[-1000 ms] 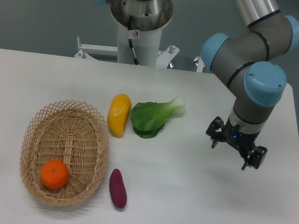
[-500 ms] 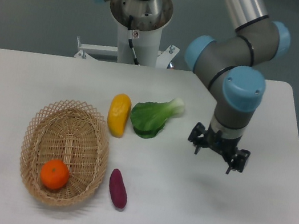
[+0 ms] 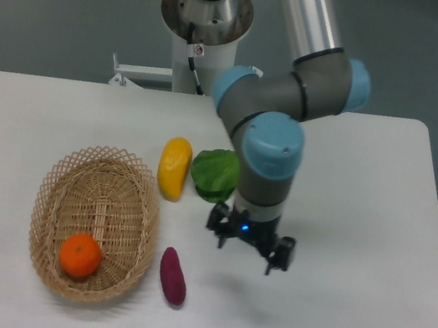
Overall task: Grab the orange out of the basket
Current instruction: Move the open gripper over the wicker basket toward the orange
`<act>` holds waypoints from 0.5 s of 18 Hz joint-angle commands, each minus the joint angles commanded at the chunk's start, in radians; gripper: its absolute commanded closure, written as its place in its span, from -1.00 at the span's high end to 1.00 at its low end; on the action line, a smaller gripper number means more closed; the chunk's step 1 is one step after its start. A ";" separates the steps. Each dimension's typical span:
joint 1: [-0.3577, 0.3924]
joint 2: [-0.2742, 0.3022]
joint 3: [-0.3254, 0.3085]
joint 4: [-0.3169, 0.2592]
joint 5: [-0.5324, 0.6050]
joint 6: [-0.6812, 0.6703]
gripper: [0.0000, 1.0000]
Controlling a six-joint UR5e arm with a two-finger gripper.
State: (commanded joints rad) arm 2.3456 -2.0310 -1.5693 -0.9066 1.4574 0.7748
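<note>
Camera view: gripper (image 3: 249, 246) jaws spread, empty, above table (image 3: 347, 306), at 3 o'clock well apart from orange (image 3: 80, 256) sitting in basket (image 3: 95, 222)

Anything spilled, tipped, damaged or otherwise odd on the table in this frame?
Nothing stands out. The basket sits flat with the orange inside it, and the yellow fruit, leafy green and purple sweet potato lie intact on the table. The gripper hangs open, holding nothing.
</note>
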 joint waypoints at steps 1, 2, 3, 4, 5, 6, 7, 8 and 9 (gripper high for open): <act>-0.018 -0.002 0.000 0.000 -0.008 -0.017 1.00; -0.029 -0.002 0.000 0.000 -0.014 -0.032 1.00; -0.041 -0.002 0.000 0.000 -0.022 -0.043 1.00; -0.055 -0.002 0.000 0.000 -0.035 -0.049 1.00; -0.071 -0.002 0.000 0.000 -0.038 -0.052 1.00; -0.095 -0.005 0.000 0.000 -0.038 -0.055 1.00; -0.115 -0.014 0.002 0.002 -0.038 -0.075 1.00; -0.141 -0.023 0.000 0.000 -0.037 -0.103 1.00; -0.172 -0.026 0.000 0.000 -0.035 -0.114 1.00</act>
State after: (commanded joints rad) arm 2.1740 -2.0570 -1.5693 -0.9066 1.4220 0.6613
